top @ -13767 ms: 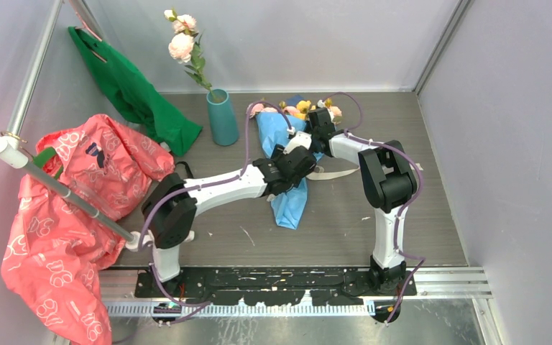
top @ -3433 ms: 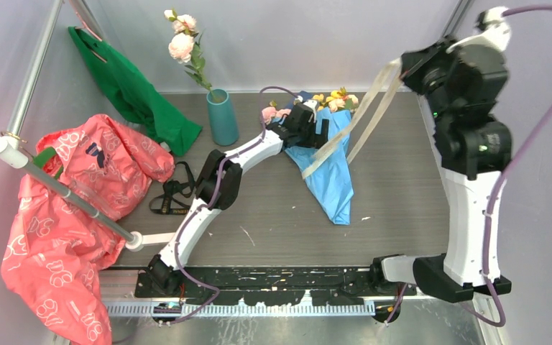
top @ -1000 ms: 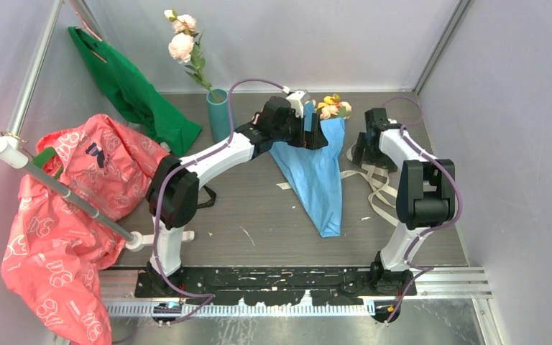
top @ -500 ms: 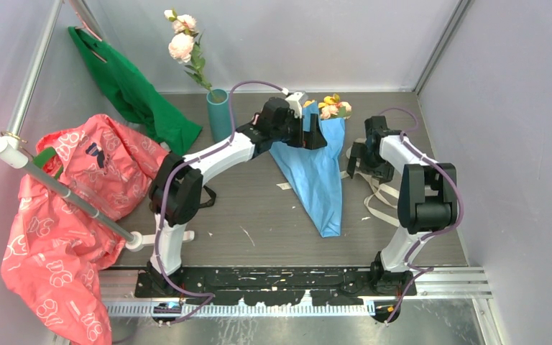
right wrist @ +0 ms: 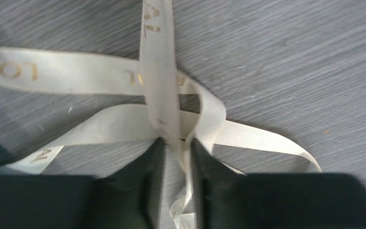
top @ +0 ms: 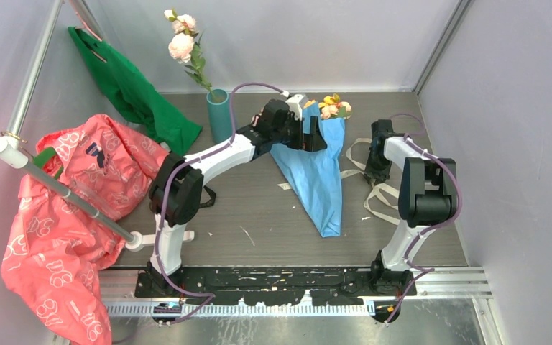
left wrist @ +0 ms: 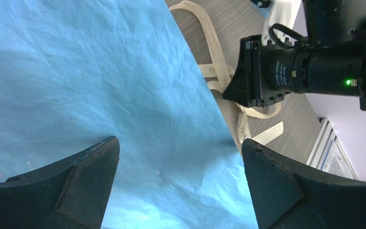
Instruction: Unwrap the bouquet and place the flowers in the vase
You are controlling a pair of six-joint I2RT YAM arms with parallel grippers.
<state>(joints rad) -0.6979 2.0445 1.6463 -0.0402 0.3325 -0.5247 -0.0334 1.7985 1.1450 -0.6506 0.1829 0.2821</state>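
Note:
The bouquet (top: pixel 318 172) lies on the table, a blue paper cone (left wrist: pixel 100 71) with pink and yellow flowers (top: pixel 333 106) at its far end. My left gripper (top: pixel 312 136) hovers over the cone's wide part, open (left wrist: pixel 180 143), with only paper beneath it. The cream ribbon (top: pixel 374 198) lies loose on the table right of the cone. My right gripper (top: pixel 376 171) points down at it, its jaws drawn narrow (right wrist: pixel 176 140) on the ribbon (right wrist: pixel 157 57) where the strands cross. The teal vase (top: pixel 219 115) stands at the back left and holds a pink flower (top: pixel 182 44).
A green cloth bag (top: pixel 133 90) hangs at the back left. A red-pink plastic bag (top: pixel 72 194) drapes over a metal pole (top: pixel 65 192). A black strap (top: pixel 205 195) lies by the left arm. In the left wrist view the right arm (left wrist: pixel 310 71) stands close beside the paper.
My right gripper slid toward the near side along the ribbon and its jaws narrowed from wide open onto the strands. The left arm and the bouquet stayed put.

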